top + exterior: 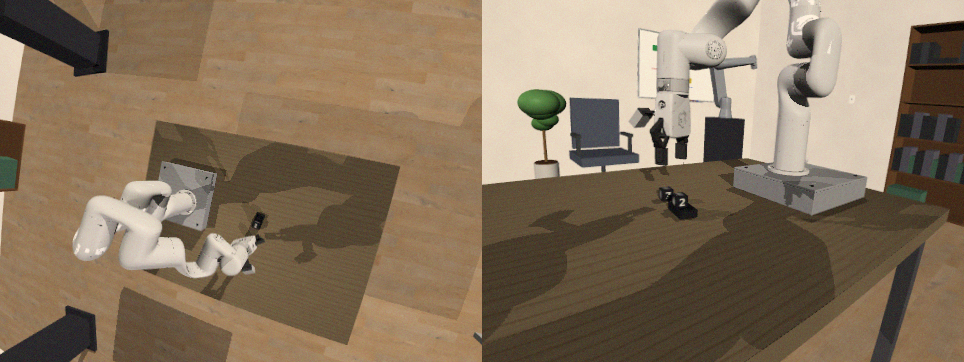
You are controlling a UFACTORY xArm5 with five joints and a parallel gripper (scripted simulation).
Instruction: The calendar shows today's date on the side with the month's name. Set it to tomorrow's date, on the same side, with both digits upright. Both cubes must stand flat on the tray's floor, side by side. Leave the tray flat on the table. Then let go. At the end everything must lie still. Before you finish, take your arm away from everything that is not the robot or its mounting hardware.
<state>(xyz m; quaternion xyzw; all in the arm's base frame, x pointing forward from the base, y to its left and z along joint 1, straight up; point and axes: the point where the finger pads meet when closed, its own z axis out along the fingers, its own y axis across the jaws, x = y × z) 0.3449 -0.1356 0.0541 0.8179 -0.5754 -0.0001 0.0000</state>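
Observation:
A small black calendar tray (680, 210) lies flat on the brown table, and it also shows in the overhead view (258, 220). One black cube stands in it, and another is on the table behind it. From this side the nearer cube (681, 201) shows a white 2 and the farther cube (666, 193) shows a 7. The month's name is not readable. My gripper (670, 151) hangs open and empty well above the table, behind the tray and clear of the cubes. In the overhead view the gripper (258, 240) is just beside the tray.
The arm's grey base plate (799, 187) stands on the table to the right of the tray. Beyond the table are an office chair (601, 134), a potted plant (542, 126) and a bookshelf (932, 110) at the right.

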